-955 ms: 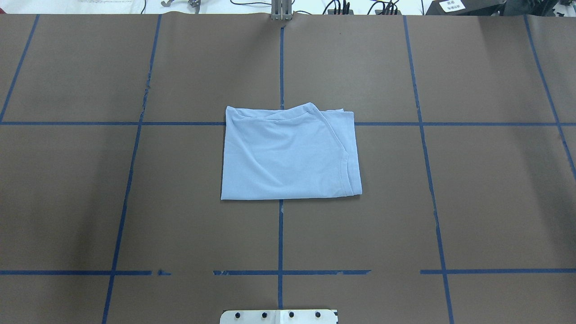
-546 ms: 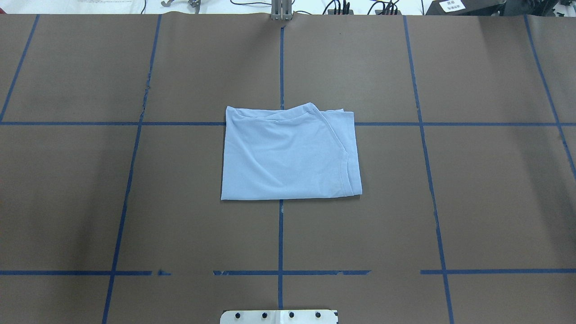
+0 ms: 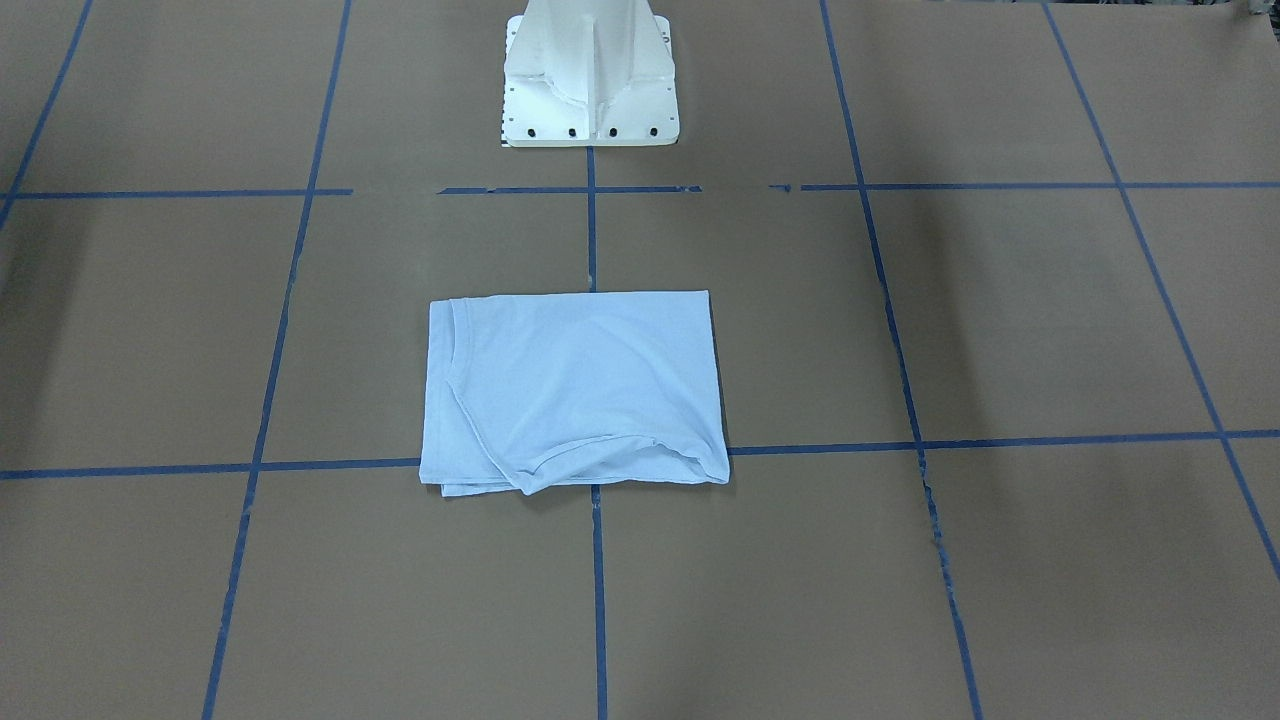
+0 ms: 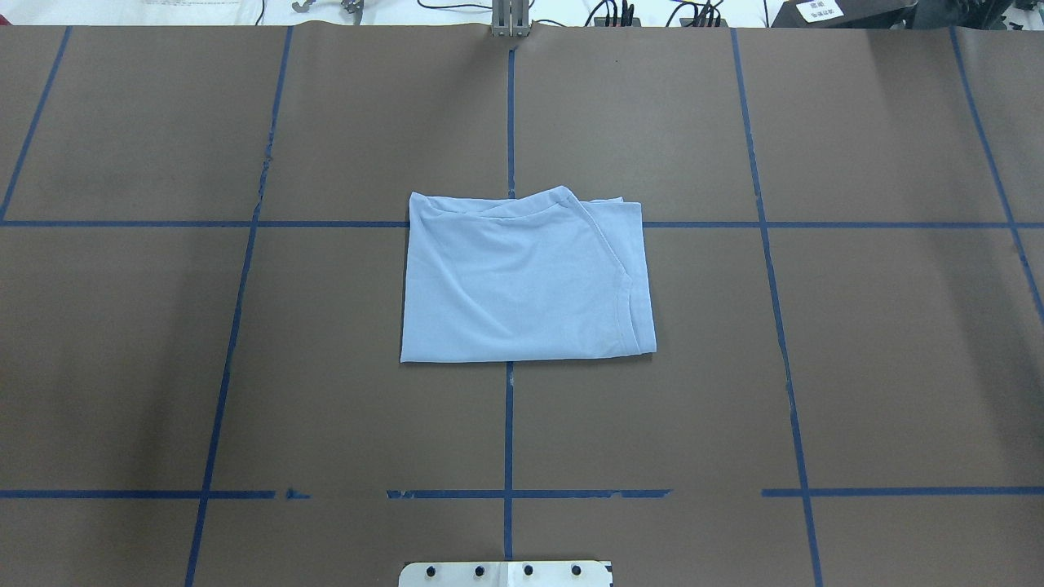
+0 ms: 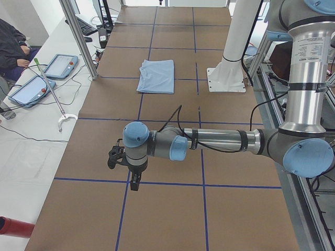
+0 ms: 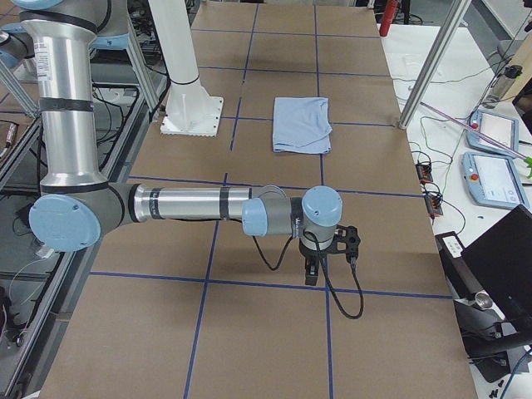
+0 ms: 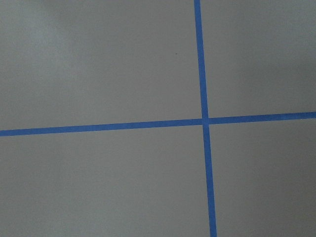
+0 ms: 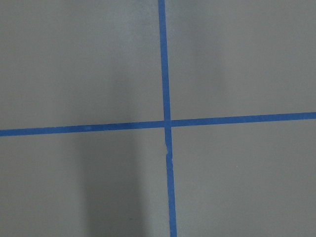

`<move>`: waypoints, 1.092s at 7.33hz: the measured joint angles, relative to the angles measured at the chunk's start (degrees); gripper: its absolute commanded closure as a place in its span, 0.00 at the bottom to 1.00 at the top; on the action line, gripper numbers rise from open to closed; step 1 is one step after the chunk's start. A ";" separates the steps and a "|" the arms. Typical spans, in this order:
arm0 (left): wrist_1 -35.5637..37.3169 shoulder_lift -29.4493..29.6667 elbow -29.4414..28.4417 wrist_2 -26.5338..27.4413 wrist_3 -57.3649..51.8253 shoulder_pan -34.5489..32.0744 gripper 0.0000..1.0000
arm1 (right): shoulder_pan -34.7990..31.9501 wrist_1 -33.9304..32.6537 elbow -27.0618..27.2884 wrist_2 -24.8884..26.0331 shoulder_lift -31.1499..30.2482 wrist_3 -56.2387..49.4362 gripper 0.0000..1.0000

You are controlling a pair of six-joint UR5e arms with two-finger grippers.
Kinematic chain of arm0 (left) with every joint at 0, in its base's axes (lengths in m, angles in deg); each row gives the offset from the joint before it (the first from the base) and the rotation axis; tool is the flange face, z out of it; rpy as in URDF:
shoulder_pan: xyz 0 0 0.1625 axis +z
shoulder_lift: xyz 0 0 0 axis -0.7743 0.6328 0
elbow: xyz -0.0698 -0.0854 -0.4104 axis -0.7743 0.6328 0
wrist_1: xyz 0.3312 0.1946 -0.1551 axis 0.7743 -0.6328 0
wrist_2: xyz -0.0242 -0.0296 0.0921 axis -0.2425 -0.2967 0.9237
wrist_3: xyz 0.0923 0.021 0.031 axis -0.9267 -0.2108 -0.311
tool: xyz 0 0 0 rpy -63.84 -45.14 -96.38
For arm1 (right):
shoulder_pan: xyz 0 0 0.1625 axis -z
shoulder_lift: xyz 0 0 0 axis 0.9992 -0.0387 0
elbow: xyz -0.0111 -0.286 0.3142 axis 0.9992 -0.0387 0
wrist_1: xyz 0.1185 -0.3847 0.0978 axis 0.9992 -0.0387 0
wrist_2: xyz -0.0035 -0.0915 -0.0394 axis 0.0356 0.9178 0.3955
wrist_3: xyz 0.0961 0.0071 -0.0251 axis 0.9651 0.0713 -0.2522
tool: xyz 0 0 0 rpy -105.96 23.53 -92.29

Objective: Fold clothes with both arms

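Note:
The light blue T-shirt [image 4: 522, 281] lies folded into a flat rectangle at the middle of the brown table, with its ribbed collar along the far edge in the overhead view. It also shows in the front-facing view [image 3: 575, 390] and in both side views [image 5: 156, 76] [image 6: 301, 124]. Its chest print is hidden. My left gripper [image 5: 135, 183] points down over the table far from the shirt, at the table's left end. My right gripper [image 6: 312, 274] points down at the table's right end. Both show only in the side views, and both are open. Both wrist views show only bare table and blue tape.
The white pedestal base [image 3: 590, 70] stands at the robot's side of the table. Blue tape lines [image 4: 509, 122] grid the brown surface. Teach pendants [image 5: 60, 65] [image 6: 490, 133], cables and metal posts [image 5: 78, 36] stand along the operators' side. A seated person [image 5: 10, 47] is there.

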 measured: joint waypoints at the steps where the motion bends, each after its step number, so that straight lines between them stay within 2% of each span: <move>1: 0.03 0.00 0.02 -0.03 -0.16 -0.01 0.00 | 0.01 0.02 -0.11 -0.01 0.02 0.16 0.00; 8: 0.84 -1.76 1.16 -0.09 -0.45 -0.24 0.00 | 0.29 0.03 -0.31 -0.07 0.20 0.48 0.00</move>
